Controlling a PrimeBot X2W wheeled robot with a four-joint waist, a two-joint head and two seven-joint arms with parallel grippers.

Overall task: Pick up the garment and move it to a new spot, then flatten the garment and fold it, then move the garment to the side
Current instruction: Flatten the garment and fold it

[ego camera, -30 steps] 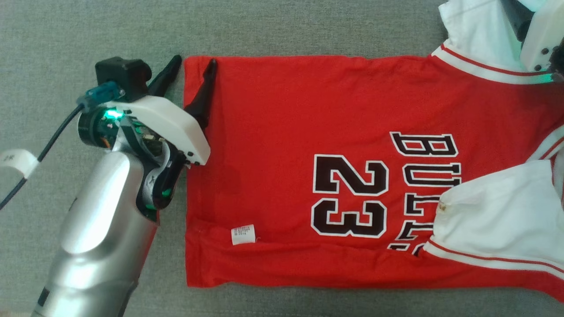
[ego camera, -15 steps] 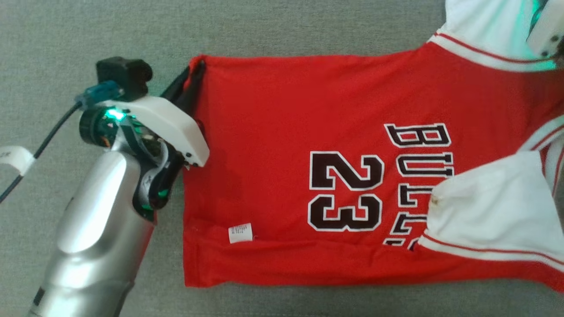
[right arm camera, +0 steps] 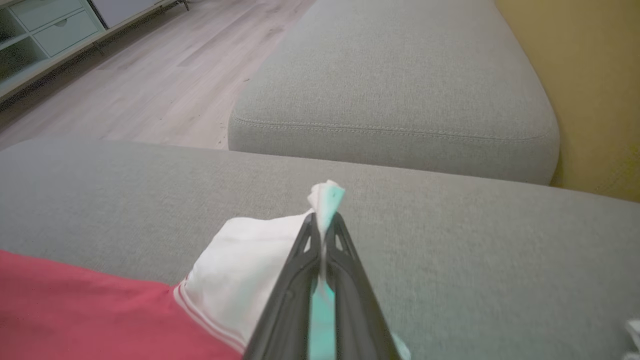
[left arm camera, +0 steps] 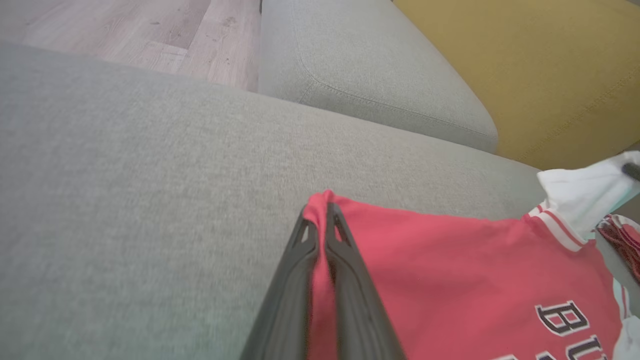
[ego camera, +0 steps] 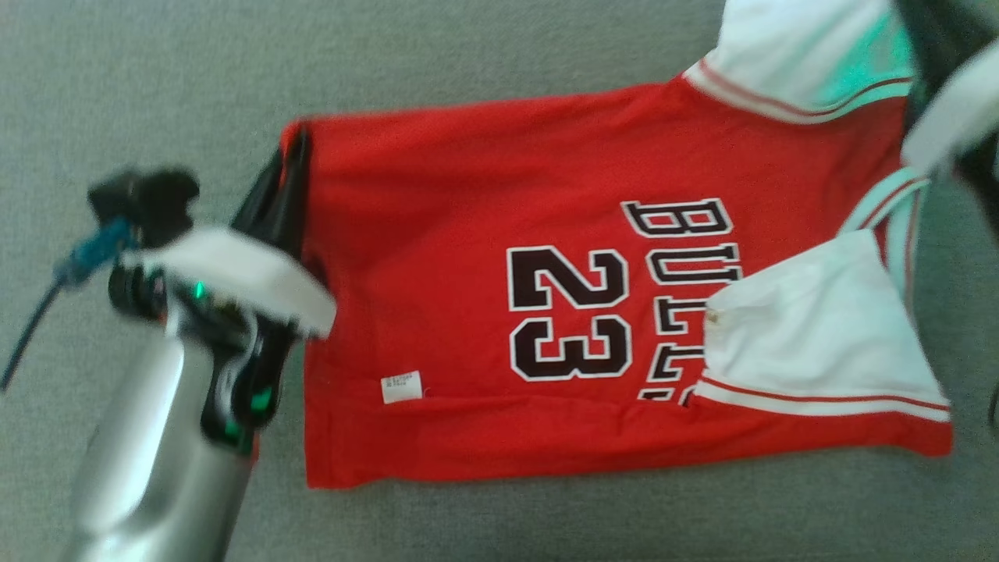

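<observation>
The garment (ego camera: 468, 234) is a red jersey with white sleeves and a black "23", spread on a grey cushion (ego camera: 468, 55). My left gripper (ego camera: 290, 152) is shut on its far left hem corner; the left wrist view has red cloth (left arm camera: 450, 270) pinched between the dark fingers (left arm camera: 295, 280). My right gripper (right arm camera: 324, 222) is shut on the tip of the far white sleeve (right arm camera: 240, 270); its pale housing (ego camera: 948, 117) sits at the head view's top right. The near white sleeve (ego camera: 812, 328) lies folded over the red body.
A second grey cushion (right arm camera: 395, 80) lies beyond the one I work on, with wooden floor (right arm camera: 150, 75) to its left and a mustard-yellow sofa backrest to its right. A white label (ego camera: 401, 386) sits near the garment's near hem.
Both grippers went from open to shut on the garment's far edge. The left arm and the hem corner have since risen a little, and the picture has shifted too.
</observation>
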